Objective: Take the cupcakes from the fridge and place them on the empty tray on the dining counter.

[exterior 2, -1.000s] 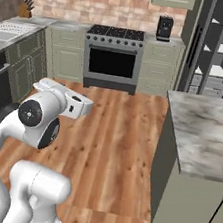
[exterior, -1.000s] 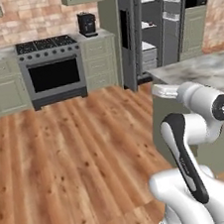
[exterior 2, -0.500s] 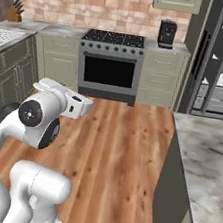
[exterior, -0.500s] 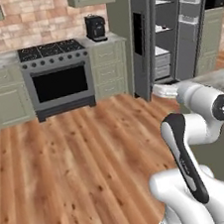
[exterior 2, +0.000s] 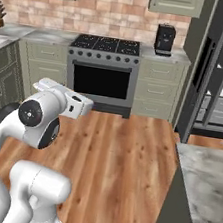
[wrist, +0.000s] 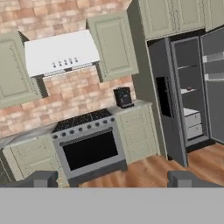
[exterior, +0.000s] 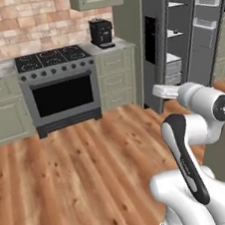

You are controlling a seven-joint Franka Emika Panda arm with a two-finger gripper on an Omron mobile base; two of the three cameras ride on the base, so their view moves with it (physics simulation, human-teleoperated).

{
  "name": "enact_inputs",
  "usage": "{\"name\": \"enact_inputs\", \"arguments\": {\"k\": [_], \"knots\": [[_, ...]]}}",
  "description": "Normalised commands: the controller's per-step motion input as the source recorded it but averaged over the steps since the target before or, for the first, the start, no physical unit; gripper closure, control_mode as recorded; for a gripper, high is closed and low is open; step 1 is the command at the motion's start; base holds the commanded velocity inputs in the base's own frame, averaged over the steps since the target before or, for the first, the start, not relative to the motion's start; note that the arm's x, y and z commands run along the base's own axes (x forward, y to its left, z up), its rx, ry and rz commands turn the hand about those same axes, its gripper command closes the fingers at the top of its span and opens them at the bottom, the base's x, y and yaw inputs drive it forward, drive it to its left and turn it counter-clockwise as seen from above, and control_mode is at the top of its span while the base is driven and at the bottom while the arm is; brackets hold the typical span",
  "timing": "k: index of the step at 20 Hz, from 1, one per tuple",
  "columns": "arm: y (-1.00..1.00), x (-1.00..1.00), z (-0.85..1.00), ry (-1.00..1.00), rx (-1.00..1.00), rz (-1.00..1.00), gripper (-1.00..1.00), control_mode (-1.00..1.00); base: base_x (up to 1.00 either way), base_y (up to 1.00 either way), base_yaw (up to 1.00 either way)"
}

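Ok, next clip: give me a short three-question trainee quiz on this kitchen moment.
1. True or false: the fridge stands with a door open.
2. What sits on the counter between the stove and the fridge? A) coffee machine B) kettle C) toaster
3. Fill in: the gripper fingers are ____, with nothing between them.

Key: 1 true, its shelves show. 2 A, the black coffee machine. 3 open.

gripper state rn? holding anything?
Gripper: open, fingers spread wide, holding nothing; aimed across the kitchen at the stove and the open fridge.
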Motion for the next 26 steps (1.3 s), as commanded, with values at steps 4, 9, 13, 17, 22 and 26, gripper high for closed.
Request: {"name": "enact_inputs", "arguments": {"k": [4,9,13,17,22,26], "knots": [[0.0,0.0,0.0,0.0,0.0,0.0,-1.0,1.0,1.0,0.11,-0.04],[0.0,0.0,0.0,0.0,0.0,0.0,-1.0,1.0,1.0,0.05,-0.06],[0.0,0.0,0.0,0.0,0.0,0.0,-1.0,1.0,1.0,-0.11,-0.29],[0.0,0.0,0.0,0.0,0.0,0.0,-1.0,1.0,0.9,-0.25,-0.45],[0.0,0.0,0.0,0.0,0.0,0.0,-1.0,1.0,0.78,-0.25,-0.53],[0.0,0.0,0.0,0.0,0.0,0.0,-1.0,1.0,0.71,-0.29,-0.54]]}}
